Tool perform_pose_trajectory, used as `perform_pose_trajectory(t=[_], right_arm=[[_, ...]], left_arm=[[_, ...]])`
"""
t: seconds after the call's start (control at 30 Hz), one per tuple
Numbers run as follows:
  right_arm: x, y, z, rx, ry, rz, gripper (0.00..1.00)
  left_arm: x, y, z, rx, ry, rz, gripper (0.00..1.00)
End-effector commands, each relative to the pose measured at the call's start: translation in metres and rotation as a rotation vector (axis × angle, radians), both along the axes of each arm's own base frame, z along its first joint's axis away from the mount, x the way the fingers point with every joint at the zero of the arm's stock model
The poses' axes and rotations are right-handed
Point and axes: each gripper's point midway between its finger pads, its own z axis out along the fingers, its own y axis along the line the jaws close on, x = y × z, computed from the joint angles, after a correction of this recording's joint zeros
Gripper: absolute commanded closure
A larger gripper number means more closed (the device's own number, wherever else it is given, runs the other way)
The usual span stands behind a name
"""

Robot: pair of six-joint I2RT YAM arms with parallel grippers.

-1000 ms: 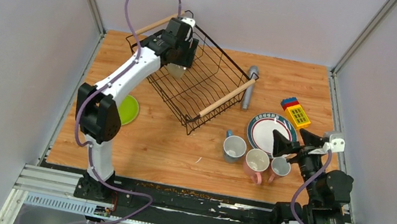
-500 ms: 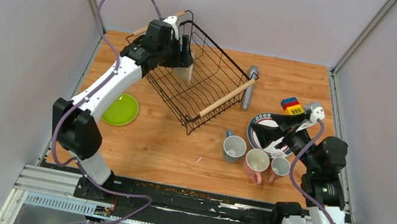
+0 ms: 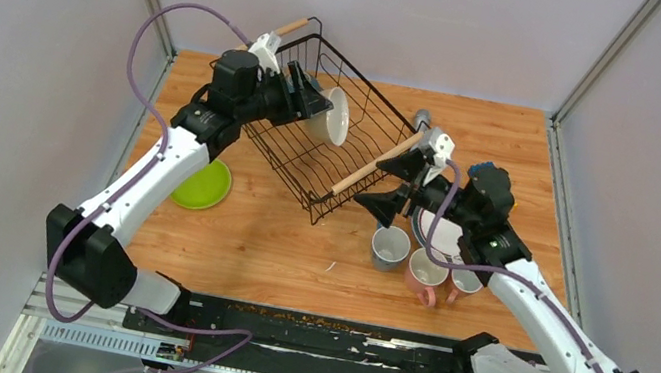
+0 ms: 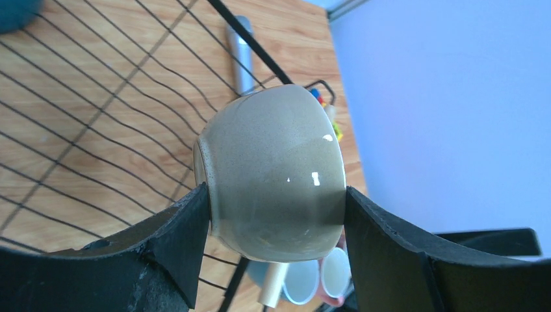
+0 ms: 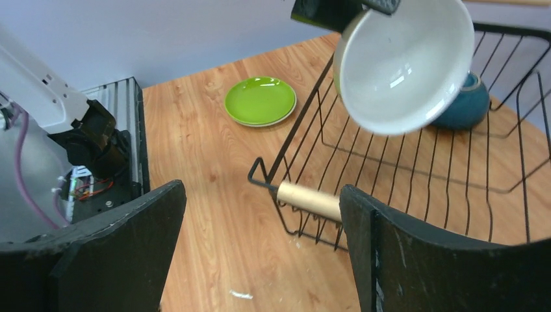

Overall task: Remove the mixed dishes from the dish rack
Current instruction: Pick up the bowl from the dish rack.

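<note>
Bench [image 3: 277,238]: carrying dish rack [image 3: 373,165].
Left hand [image 3: 312,104]: clamped on beige bowl [image 3: 331,116], raised above rack for carrying out.
Right hand [image 3: 385,188]: wide, empty, beside rack.
Lime-green plate [image 3: 202,182], mugs [image 3: 390,247]: unloaded onto bench.
Teal bowl [image 5: 464,104]: inside rack, yet to unload.

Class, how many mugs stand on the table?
3, in a row: a blue-grey mug nearest the dish rack, a pink mug beside it, a third mug partly under the right arm. Others may be hidden.
</note>
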Motion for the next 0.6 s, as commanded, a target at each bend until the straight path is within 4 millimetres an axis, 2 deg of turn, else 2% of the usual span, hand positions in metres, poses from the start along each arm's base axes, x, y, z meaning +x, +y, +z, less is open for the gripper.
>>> perform_pose_trajectory(t=[0.0,0.17,0.43,0.57], right_arm=[[0.017,0.023,0.046,0.003,-0.267,0.017,0.11],[0.026,0.042,0.052,-0.026,-0.309,0.045,0.11],[0.022,0.077,0.051,-0.074,-0.337,0.104,0.11],[0.023,0.090,0.046,-0.108,-0.348,0.101,0.17]], left_arm=[[-0.024,-0.014,0.075,-0.230,-0.155,-0.092,0.75],[-0.048,-0.017,0.081,-0.305,-0.141,-0.155,0.75],[-0.079,-0.016,0.090,-0.395,-0.145,-0.207,0.75],[-0.092,-0.017,0.094,-0.429,-0.139,-0.243,0.75]])
